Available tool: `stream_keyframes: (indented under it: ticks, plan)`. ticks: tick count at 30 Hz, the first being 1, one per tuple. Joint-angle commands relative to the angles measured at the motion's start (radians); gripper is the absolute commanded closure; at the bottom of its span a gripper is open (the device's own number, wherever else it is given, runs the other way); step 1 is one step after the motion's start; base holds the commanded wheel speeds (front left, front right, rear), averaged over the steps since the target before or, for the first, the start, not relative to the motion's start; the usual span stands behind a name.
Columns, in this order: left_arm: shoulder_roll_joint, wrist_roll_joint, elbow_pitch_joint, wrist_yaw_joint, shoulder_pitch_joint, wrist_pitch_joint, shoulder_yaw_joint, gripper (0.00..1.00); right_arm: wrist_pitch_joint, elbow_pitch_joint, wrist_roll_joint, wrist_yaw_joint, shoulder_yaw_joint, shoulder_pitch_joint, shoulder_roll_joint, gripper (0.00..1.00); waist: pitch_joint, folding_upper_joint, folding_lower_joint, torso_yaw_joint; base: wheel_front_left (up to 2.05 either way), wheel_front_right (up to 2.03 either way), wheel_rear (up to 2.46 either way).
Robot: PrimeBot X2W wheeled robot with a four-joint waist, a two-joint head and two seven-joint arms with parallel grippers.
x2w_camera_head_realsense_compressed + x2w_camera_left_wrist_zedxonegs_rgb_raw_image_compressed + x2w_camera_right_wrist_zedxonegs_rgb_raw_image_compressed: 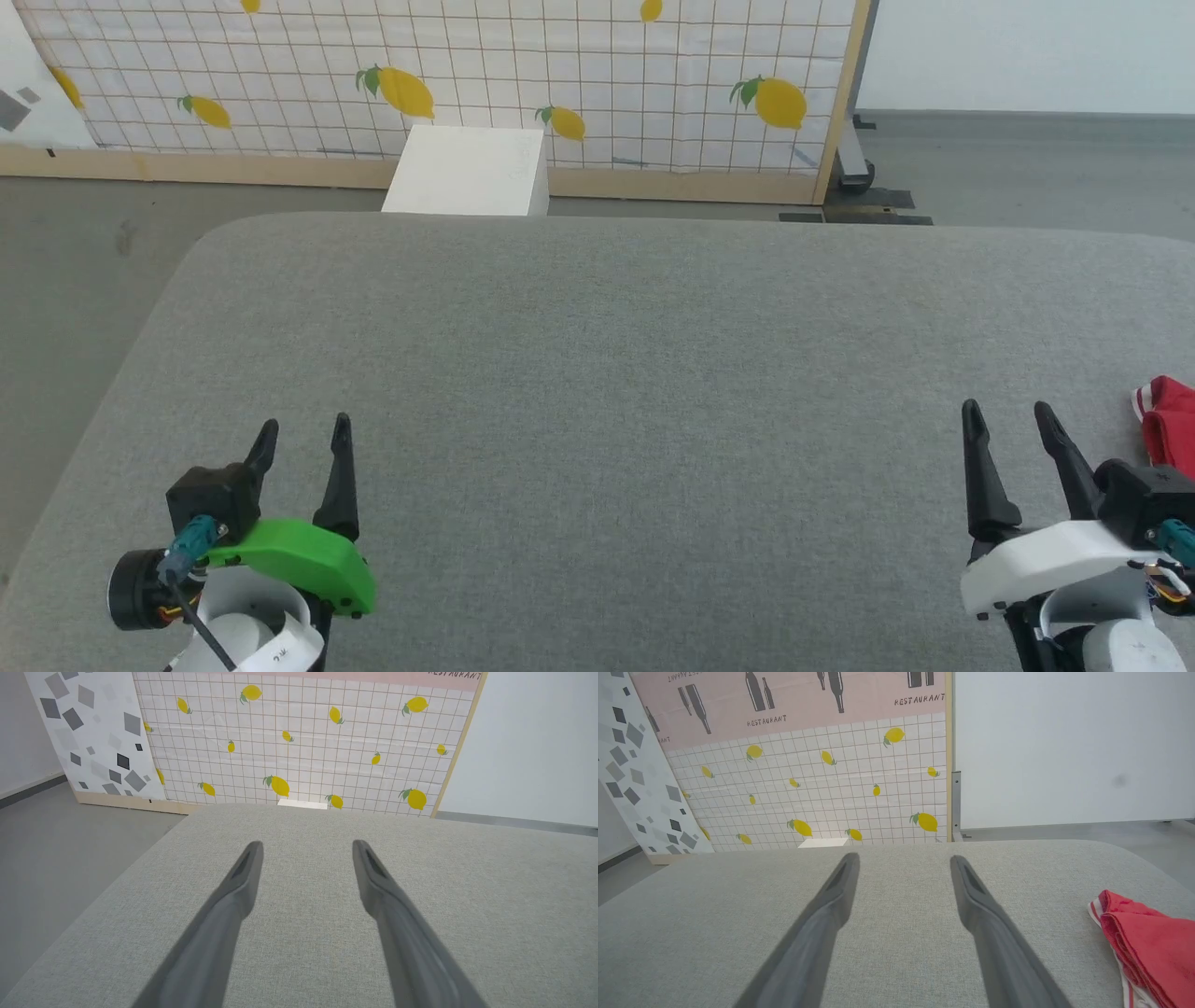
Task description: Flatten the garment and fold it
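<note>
Near the right edge of the grey fabric-covered tabletop [597, 355], the garment [1169, 422] lies bunched in a red heap, with a white, red-striped hem showing at its far-left corner. The head view's frame cuts it off, so its full extent cannot be told. The right pincer [1006, 408] hovers well above the cloth surface just left of the garment, its two dark fingers spread wide with nothing between them; in the right wrist view the red fabric sits off to the side, apart from both fingers. The left pincer [305, 423] hangs over the left part of the tabletop, well apart from the garment, likewise gaping and empty. Beyond the far edge of the tabletop stand a white box [467, 173] on the grey floor [84, 261] and a lemon-printed grid screen [579, 65].
</note>
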Motion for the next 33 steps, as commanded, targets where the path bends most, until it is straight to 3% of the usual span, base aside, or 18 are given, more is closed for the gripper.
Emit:
stream_keyframes:
  ticks: [1, 33]
  plan:
    - [-0.001, -0.011, 0.003, -0.003, 0.014, -0.001, -0.003, 0.00, 0.002, -0.008, -0.006, -0.002, 0.003, 0.012, 0.003, 0.00, 0.001, 0.0000, 0.0001, 0.000, 0.00, 0.00, 0.00]
    - [-0.007, -0.031, 0.017, -0.003, -0.018, -0.016, -0.016, 0.00, -0.007, 0.008, 0.014, -0.002, 0.005, -0.004, 0.005, 0.00, 0.039, 0.0000, 0.0001, 0.001, 0.00, 0.00, 0.00]
